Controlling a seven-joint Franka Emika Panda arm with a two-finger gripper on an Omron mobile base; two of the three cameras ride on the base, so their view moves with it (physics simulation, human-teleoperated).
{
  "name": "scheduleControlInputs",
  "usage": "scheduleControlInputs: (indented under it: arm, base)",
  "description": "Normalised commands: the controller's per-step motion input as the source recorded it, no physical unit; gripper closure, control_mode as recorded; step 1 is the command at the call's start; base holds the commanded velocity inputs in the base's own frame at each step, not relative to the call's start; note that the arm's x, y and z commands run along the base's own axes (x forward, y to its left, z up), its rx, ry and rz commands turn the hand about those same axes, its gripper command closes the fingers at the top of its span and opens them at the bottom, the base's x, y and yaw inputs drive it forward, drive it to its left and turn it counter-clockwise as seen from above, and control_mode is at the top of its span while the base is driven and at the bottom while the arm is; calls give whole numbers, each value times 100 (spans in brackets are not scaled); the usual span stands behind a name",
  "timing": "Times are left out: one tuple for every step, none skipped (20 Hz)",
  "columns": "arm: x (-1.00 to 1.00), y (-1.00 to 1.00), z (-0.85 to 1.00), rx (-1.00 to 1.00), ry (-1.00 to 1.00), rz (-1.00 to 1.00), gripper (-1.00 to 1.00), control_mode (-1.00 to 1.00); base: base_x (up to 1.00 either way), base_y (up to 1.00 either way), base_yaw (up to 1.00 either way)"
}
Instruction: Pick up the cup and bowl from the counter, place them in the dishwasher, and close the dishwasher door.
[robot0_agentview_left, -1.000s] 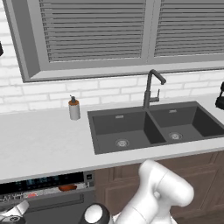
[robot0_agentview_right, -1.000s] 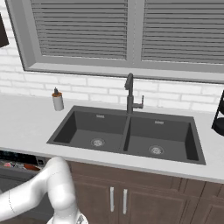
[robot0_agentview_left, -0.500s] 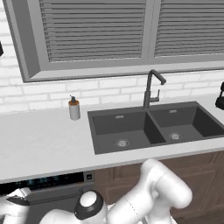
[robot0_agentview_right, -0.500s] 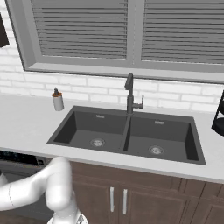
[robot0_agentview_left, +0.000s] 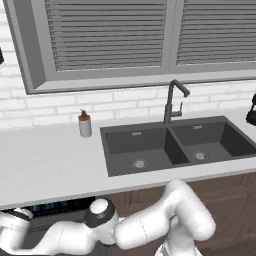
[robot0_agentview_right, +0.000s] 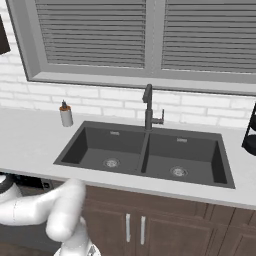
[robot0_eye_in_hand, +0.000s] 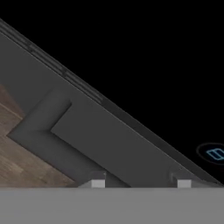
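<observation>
Left base view: white arm reaching low-left under long light grey-white table (robot0_agentview_left: 45, 165); black dishwasher control strip (robot0_agentview_left: 55, 207) showing beneath table edge. Grey soap dispenser with brown top (robot0_agentview_left: 85, 124) standing on table, left of dark grey double sink (robot0_agentview_left: 175, 145).

Right base view: arm bending down-left below table.

Hand view: claw (robot0_eye_in_hand: 141, 183) tips standing apart just before dark flat dishwasher door (robot0_eye_in_hand: 113, 144); cannot tell whether pinching anything. Wooden floor (robot0_eye_in_hand: 22, 162) lying beyond door.

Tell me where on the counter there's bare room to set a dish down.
The widest bare stretch of counter lies left of the sink, in front of the soap dispenser. Narrow strips run before the sink and behind it, where the faucet crowds the strip against the wall.
</observation>
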Motion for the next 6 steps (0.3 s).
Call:
scheduleControlInputs:
  arm:
    - [-30,0,-100,-4,0,-4,-100,-100]
    - [-44,0,-100,-2,0,-1,-100,-100]
    - [-49,0,-70,0,-4,0,-100,-100]
    - [-57,-1,-69,0,-15,-1,-100,-100]
    - [-52,-8,-65,0,-28,-3,-100,-100]
    - [-45,-12,-64,0,-33,-3,-100,-100]
  base:
    - [0,0,0]
    - [0,0,0]
    - [0,0,0]
    - [0,0,0]
    - [0,0,0]
    - [0,0,0]
